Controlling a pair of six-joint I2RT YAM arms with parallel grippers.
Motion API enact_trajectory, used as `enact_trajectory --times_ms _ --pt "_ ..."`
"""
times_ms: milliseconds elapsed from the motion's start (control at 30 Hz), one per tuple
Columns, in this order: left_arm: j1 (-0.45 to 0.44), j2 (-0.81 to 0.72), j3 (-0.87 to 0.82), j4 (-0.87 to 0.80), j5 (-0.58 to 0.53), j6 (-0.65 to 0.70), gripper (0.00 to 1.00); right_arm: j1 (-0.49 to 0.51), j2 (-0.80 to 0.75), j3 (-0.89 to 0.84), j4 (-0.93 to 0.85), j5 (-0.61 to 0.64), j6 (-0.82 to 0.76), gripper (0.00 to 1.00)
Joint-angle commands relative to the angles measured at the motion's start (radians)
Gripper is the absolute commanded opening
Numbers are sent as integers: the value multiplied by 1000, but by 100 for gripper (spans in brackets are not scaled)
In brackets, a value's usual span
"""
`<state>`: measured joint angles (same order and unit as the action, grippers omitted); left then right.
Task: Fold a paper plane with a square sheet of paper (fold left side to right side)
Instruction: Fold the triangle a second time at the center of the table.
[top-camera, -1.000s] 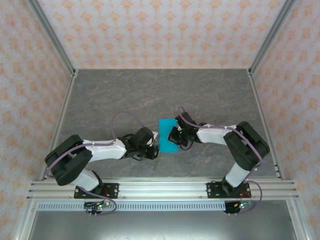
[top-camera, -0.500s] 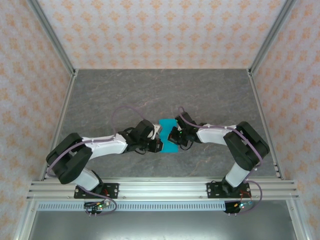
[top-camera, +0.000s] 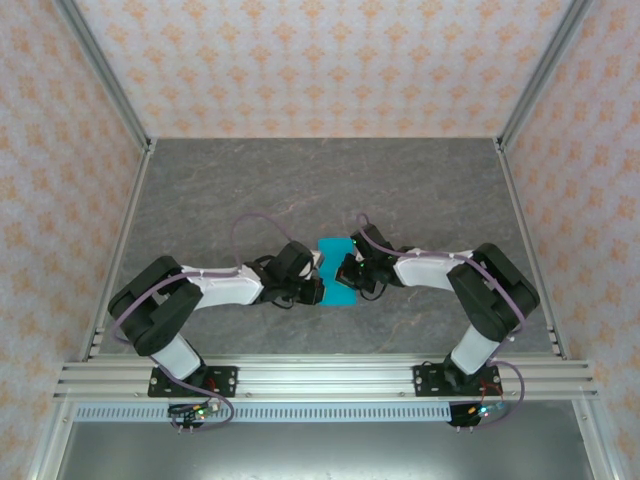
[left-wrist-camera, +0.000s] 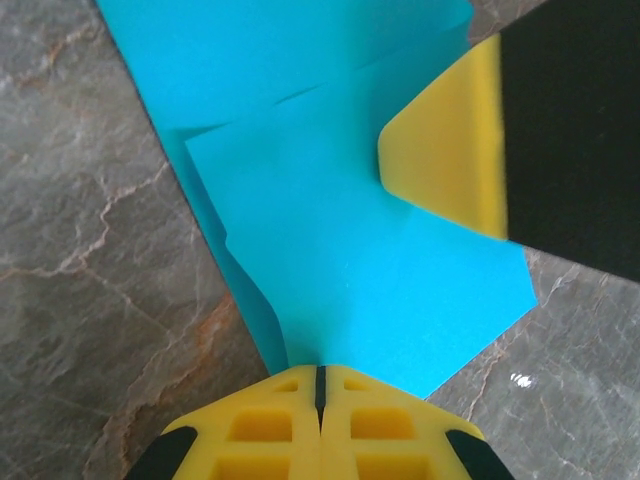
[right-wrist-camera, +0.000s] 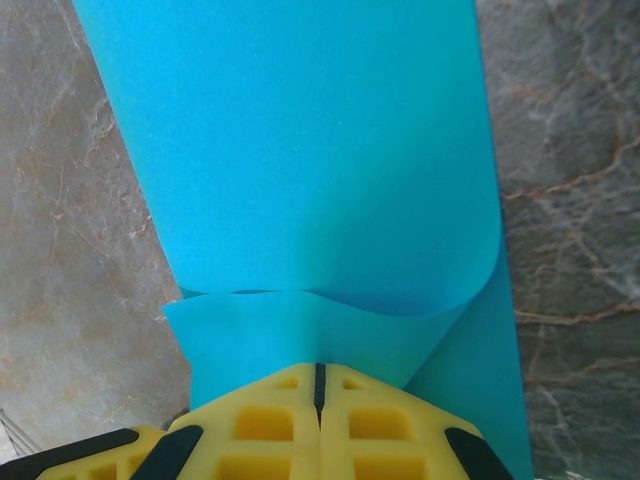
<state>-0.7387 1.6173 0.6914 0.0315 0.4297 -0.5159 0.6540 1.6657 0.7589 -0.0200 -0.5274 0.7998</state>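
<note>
Cyan-blue paper sheet (top-camera: 333, 246), thin and partly folded over, lies at the middle of the grey marbled tabletop (top-camera: 250, 190) between both arms. The left gripper (left-wrist-camera: 320, 385) pinches one edge tight, and the right gripper (right-wrist-camera: 320, 378) clamps the opposite curled edge.

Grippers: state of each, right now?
Left gripper: fingers closed, pinching the edge of the blue sheet of paper.
Right gripper: fingers closed, pinching the same sheet's curled-over edge.
</note>
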Motion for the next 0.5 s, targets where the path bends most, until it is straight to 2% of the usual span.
enact_trajectory --times_ms 0,167,467 --pt "1 22 -29 39 -5 -13 6 4 -22 -17 9 0 -12 0" --pt "-2 22 -23 29 5 -8 6 4 -23 -9 8 -9 -16 0" --pt "-46 48 27 -112 -113 37 5 11 -161 -26 -14 50 -32 0"
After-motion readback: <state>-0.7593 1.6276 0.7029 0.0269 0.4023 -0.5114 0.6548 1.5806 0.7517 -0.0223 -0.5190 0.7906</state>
